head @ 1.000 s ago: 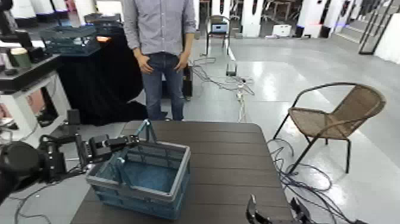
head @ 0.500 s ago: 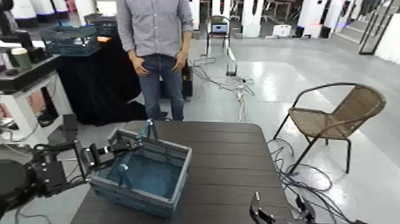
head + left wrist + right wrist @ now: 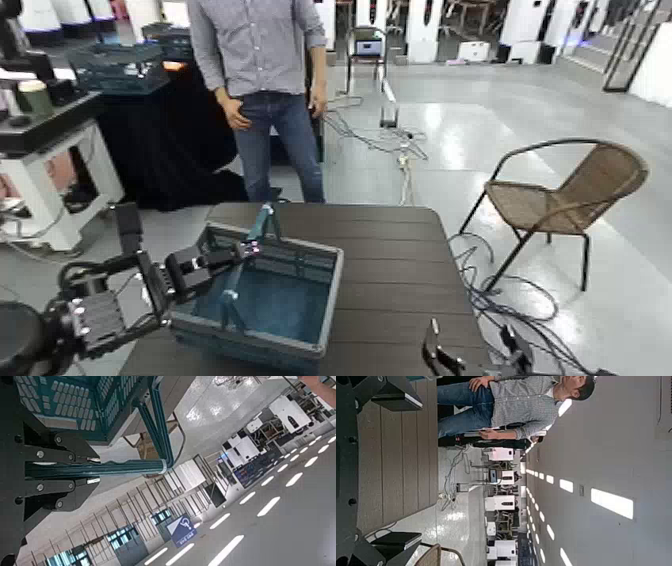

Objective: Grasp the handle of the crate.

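On the dark wooden tabletop (image 3: 390,260) the crate (image 3: 262,305) sat at the robot's left, its raised handle (image 3: 262,228) pinched in the left claw (image 3: 243,252), a person (image 3: 262,90) and wicker chair (image 3: 560,200) on the glossy floor (image 3: 450,130) beyond; the low right claw was open.

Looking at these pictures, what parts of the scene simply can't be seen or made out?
- Right gripper: head view's bottom edge cuts it off.
- Crate: near wall cut by the same edge.
- Person: head above the head view's top edge.
- Handle: near end hidden behind left gripper, left wrist view.
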